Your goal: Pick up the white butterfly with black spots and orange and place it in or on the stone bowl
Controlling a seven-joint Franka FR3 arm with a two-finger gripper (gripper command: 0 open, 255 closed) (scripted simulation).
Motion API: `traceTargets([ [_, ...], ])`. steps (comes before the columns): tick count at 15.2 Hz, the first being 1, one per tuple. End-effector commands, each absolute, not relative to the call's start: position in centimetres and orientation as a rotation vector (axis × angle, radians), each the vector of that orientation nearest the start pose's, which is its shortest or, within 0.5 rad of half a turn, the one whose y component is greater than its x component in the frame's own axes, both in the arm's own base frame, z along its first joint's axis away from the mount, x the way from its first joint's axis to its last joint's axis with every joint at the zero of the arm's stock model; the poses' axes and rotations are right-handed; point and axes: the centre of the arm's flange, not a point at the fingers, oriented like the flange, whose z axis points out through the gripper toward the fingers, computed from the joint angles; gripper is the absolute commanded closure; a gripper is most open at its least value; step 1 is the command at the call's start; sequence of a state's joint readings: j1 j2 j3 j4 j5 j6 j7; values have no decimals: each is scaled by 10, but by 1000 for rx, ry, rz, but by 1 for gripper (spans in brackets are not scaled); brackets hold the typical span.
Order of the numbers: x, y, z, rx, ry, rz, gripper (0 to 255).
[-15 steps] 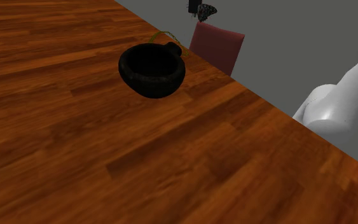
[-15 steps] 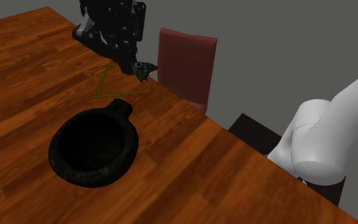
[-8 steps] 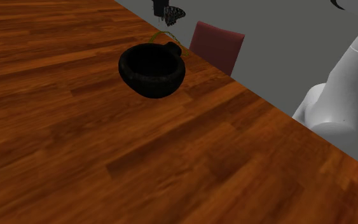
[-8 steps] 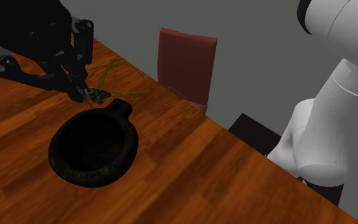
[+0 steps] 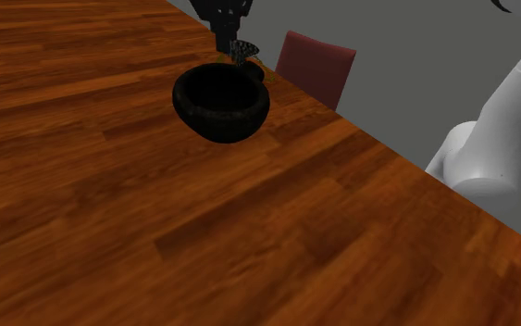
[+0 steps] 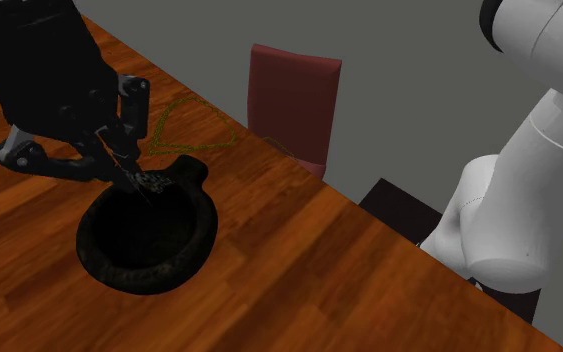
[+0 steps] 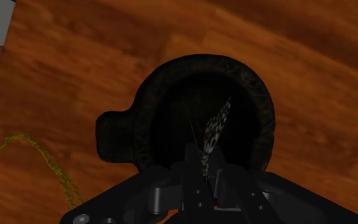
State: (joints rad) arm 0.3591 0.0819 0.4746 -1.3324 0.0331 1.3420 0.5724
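A dark, rough bowl (image 5: 222, 100) with a stubby side handle stands on the wooden table (image 5: 110, 204). My black gripper (image 6: 141, 182) hangs just above the bowl (image 6: 149, 235), shut on a thin white butterfly with black spots (image 6: 152, 183). In the wrist view the butterfly (image 7: 214, 128) sticks out edge-on from between the fingers, over the bowl's hollow (image 7: 190, 121). From the shoulder view the gripper (image 5: 235, 48) and butterfly (image 5: 242, 51) sit at the bowl's far rim.
A dark red chair (image 6: 291, 100) stands at the table's far edge, close behind the bowl. A thin yellow-green cord (image 6: 184, 125) lies looped on the table near the bowl's handle. The white arm (image 6: 514, 200) rises at the second exterior view's right.
The gripper has carried the butterfly from near the chair and table edge across and down, until it now hangs over the bowl's opening. The bowl has not moved.
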Motion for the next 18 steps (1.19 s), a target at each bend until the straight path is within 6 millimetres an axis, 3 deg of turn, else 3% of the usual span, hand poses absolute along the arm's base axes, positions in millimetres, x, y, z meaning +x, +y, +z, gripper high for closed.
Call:
traceTargets([
  [1, 379, 403, 664, -3097, -416, 145, 255],
  [5, 379, 403, 640, -3097, -416, 145, 255],
  [13, 379, 403, 640, -3097, -416, 145, 255],
  [14, 379, 403, 640, -3097, -416, 145, 0],
  [18, 379, 403, 640, -3097, -416, 145, 0],
])
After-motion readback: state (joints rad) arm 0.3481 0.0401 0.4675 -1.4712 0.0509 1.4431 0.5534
